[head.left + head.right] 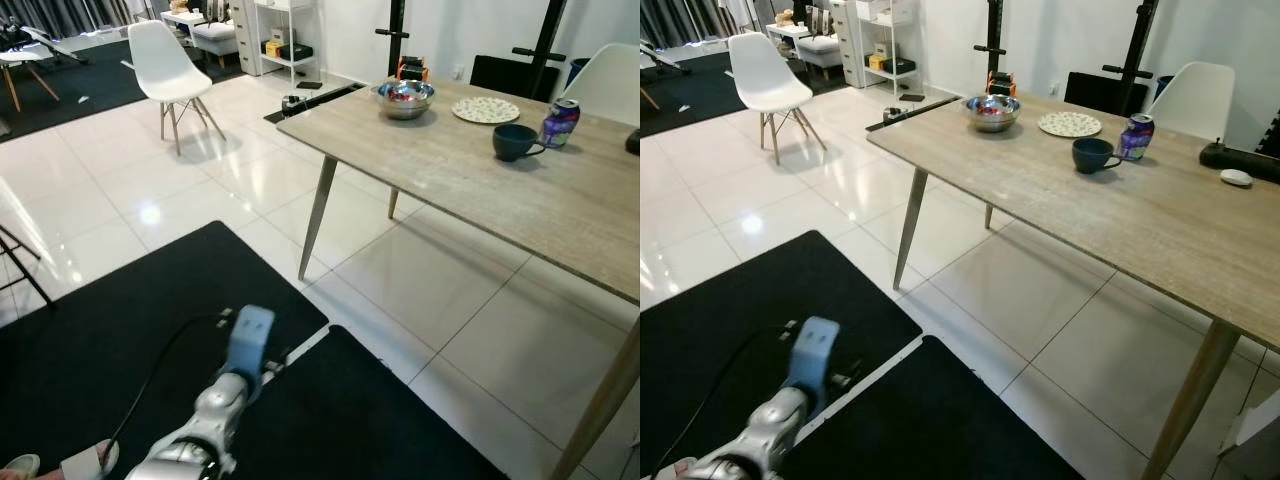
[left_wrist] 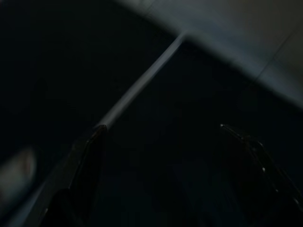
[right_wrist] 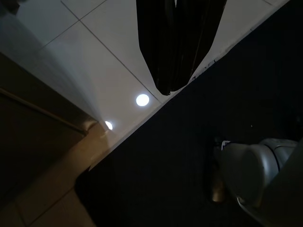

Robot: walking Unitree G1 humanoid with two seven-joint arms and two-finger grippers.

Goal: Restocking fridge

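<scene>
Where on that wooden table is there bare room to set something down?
The table's near half is bare, from the front corner to its right end. The far edge is crowded: metal bowl, patterned plate, dark mug, soda can.

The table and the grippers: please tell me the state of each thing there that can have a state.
Soda can: upright on the wooden table, beside the mug.
Dark blue mug: upright, handle toward the can.
Metal bowl: upright, something coloured inside.
Patterned plate: lying flat.
White chair: upright, nobody on it.
Left gripper: open, over the black mat.
Right gripper: shut, holding nothing.
</scene>
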